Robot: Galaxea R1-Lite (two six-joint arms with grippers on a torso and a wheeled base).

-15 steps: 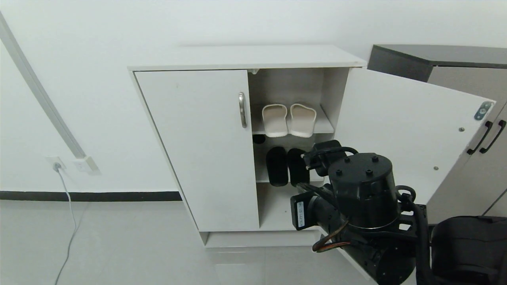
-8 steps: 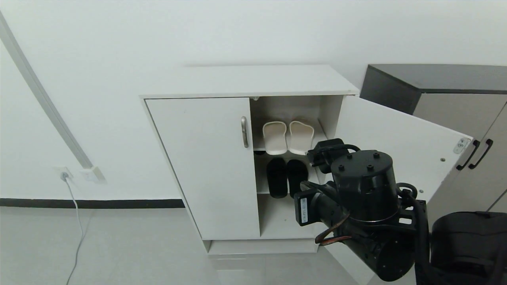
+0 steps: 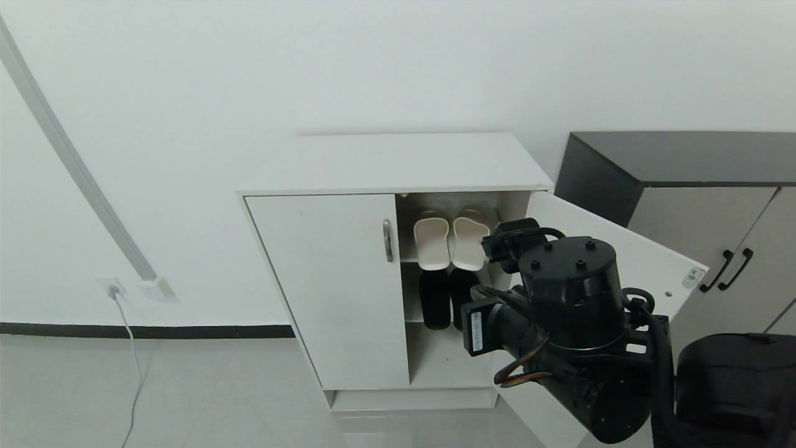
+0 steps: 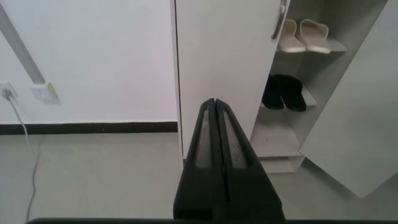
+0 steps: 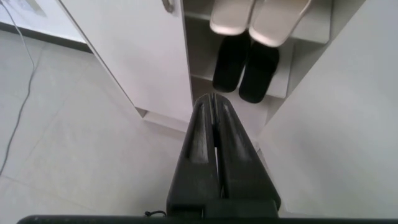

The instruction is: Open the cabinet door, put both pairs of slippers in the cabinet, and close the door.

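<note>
My left gripper [image 4: 214, 107] and right gripper [image 5: 214, 101] are both squeezed tight, all 4 fingers [image 4: 204, 134] gripping nothing, cabinet door [image 3: 653, 267] wide open.

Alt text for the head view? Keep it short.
White cabinet with its right door open and left door shut. Inside, white slippers sit on the upper shelf, black slippers on the shelf below. The robot's right arm is in front of the open door.
</note>
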